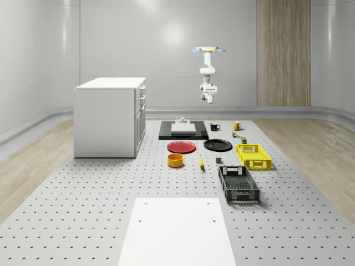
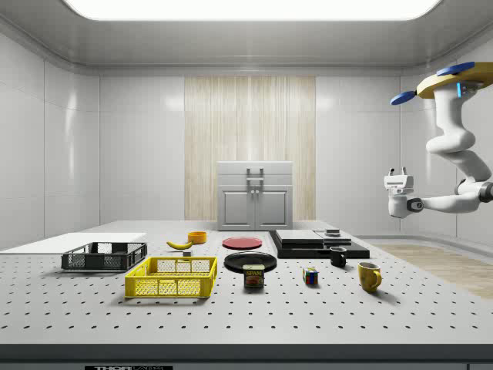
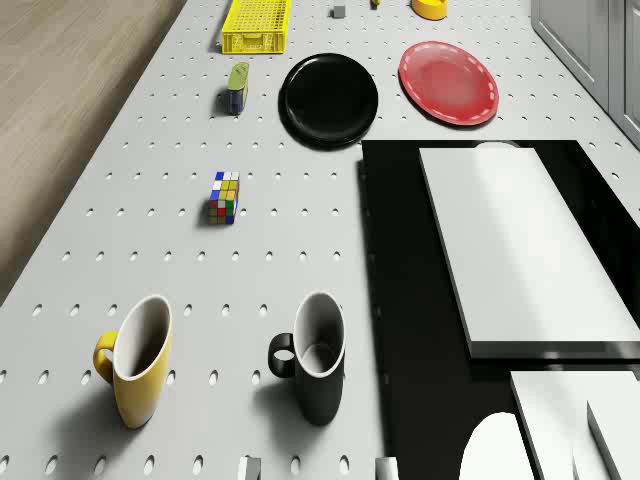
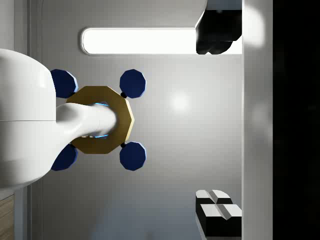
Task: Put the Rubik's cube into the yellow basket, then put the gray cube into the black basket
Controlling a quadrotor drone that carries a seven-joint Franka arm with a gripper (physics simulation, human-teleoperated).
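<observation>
Nothing of the job can be seen as done yet. The Rubik's cube (image 3: 225,197) is sitting on the table (image 1: 83,210), between the yellow mug (image 3: 137,362) and the small can (image 3: 237,87), well apart from the yellow basket (image 1: 253,155). No cube is seen inside that basket. The gray cube (image 1: 219,160) is sitting on the table too, near the black basket (image 1: 238,185) but not in it.

The drone (image 2: 451,79) is seen hovering high up past the far end of the table, with the arm hanging down under it. The gripper (image 2: 396,179) is held high in the air, well above the mugs, and it is pointed up. Its fingers are parted and nothing is held between them.

So both parts are judged to be left. The Rubik's cube must be picked up first and dropped in the yellow basket. Then the gray cube must be put in the black one.
</observation>
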